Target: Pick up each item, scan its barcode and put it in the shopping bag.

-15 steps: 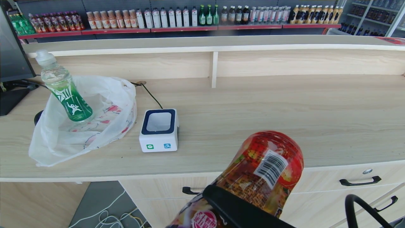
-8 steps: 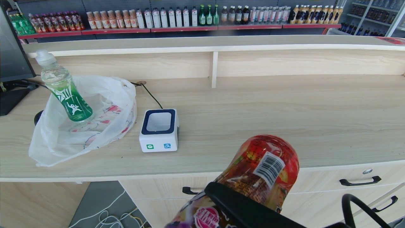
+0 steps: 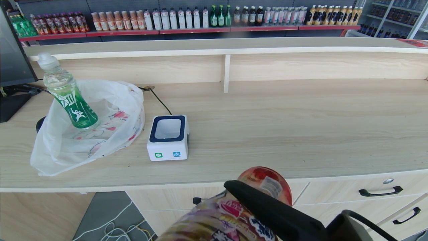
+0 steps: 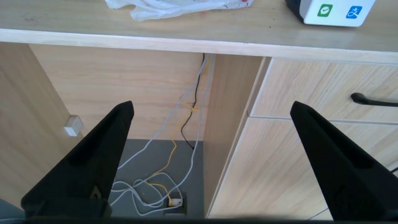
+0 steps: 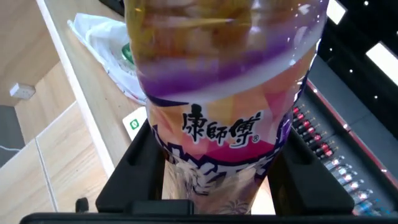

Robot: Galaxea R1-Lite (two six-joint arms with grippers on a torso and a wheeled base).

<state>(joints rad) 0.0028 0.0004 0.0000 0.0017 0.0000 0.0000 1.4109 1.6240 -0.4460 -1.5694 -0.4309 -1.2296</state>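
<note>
Green bottle (image 3: 68, 97) stands in the shopping bag (image 3: 125, 100) on the desk (image 3: 284, 127), one item apparently done; left pincer (image 4: 208, 155) spread and empty below the desk edge; scanner (image 3: 168, 137) beside the bag; right pincer (image 5: 214, 162) pinches the red-labelled bottle (image 3: 257, 175) short of the scanner, scan and bagging apparently outstanding.

Green bottle (image 3: 72, 103) in shopping bag (image 3: 113, 134), scanner (image 3: 167, 147) just beside, red bottle (image 3: 264, 177) nearer
</note>
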